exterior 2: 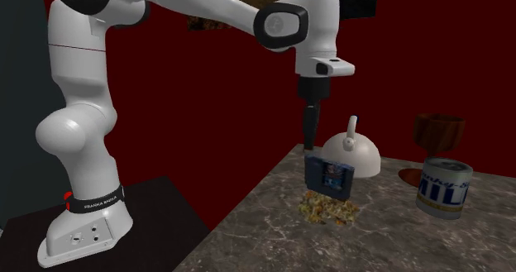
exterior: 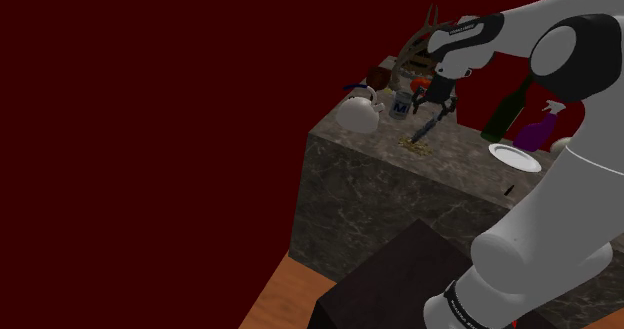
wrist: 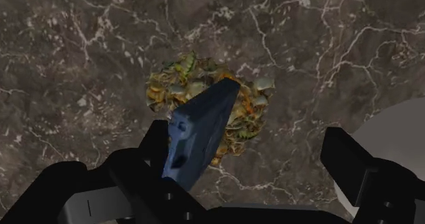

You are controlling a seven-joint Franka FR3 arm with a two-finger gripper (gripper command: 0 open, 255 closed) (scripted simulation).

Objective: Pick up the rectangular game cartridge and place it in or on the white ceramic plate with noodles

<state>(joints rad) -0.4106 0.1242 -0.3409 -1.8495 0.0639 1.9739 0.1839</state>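
Note:
The game cartridge (exterior 2: 331, 175) is a dark blue rectangular slab with a small label. It stands on edge, tilted, on a heap of yellow-green noodles (exterior 2: 329, 206) on the dark marble counter (exterior 2: 389, 237). No plate rim shows under the noodles. My black gripper (exterior 2: 310, 146) hangs just above the cartridge's upper edge. In the wrist view the fingers (wrist: 158, 144) stand wide apart, and the cartridge (wrist: 201, 131) rises between them, close to one finger and far from the other. The gripper (wrist: 248, 139) is open. In the shoulder view the gripper (exterior: 436, 105) is over the noodles (exterior: 415, 144).
A white domed teapot (exterior 2: 351, 153) stands right behind the noodles, with a blue-and-white can (exterior 2: 444, 188) and a brown goblet (exterior 2: 438, 138) to the second exterior view's right. A bare white plate (exterior: 515, 157), a green bottle (exterior: 505, 112) and a purple spray bottle (exterior: 540, 129) stand nearer the arm.

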